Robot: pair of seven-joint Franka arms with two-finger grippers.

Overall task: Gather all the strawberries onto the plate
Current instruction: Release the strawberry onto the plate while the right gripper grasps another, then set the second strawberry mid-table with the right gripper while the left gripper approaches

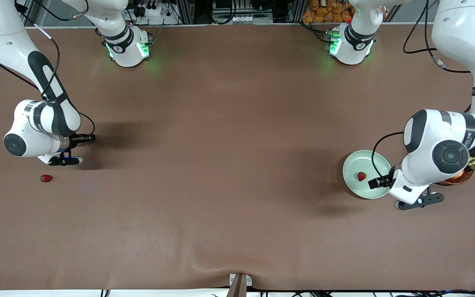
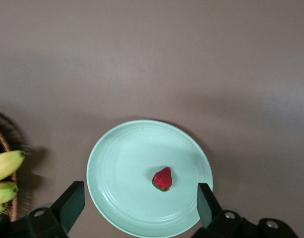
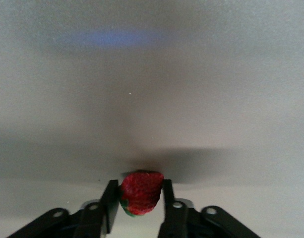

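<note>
My right end effector [image 3: 138, 203] is down at the tabletop [image 1: 229, 165] toward the right arm's end, fingers [image 3: 110, 206] pinched in on either side of a strawberry [image 3: 139, 192], red flesh squeezed between the pads, green cap just showing underneath. Another strawberry [image 1: 46, 178] lies loose on the brown surface just beside that end effector, a touch nearer the front camera. Over at the left arm's end, my left end effector [image 2: 139, 203] hangs above the mint-green plate [image 2: 117, 163] with its fingers [image 2: 70, 203] spread wide, gripping nothing. Directly below it, between the two open fingers, one strawberry [image 2: 162, 179] rests on the plate, apart from both pads. Beside the plate, the wicker basket [image 2: 8, 148] holds yellow bananas [image 2: 5, 166]
</note>
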